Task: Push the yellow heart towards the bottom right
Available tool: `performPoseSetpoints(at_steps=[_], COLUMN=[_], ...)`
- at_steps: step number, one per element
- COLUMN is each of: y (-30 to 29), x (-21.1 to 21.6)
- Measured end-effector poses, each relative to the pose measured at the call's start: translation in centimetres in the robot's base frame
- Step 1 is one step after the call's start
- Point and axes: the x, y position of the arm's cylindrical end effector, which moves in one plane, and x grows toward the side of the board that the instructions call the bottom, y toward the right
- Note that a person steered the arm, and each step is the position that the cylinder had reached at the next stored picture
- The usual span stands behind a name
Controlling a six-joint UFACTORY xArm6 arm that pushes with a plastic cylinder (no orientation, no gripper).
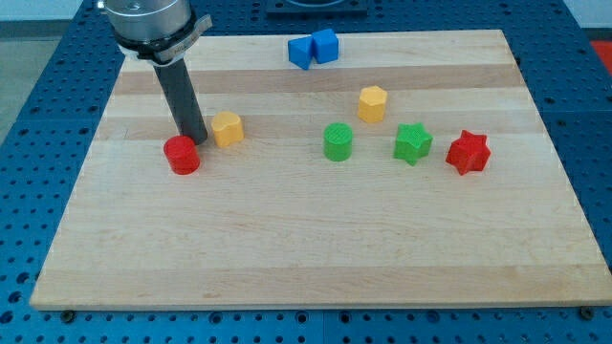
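Note:
The yellow heart lies on the wooden board, left of centre. My tip stands just to the heart's left, close to it, and just above and right of a red cylinder. I cannot tell whether the tip touches either block. The rod rises up and left to the arm's metal end at the view's top left.
A yellow hexagon block lies right of centre. A green cylinder, a green star and a red star form a row to the right. Two blue blocks touch at the top edge.

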Motion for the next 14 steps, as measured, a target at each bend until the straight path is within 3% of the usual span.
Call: performPoseSetpoints(at_steps=[3, 9, 14], y=[0.0, 5.6, 5.6], x=[-2.1, -4.2, 3.8])
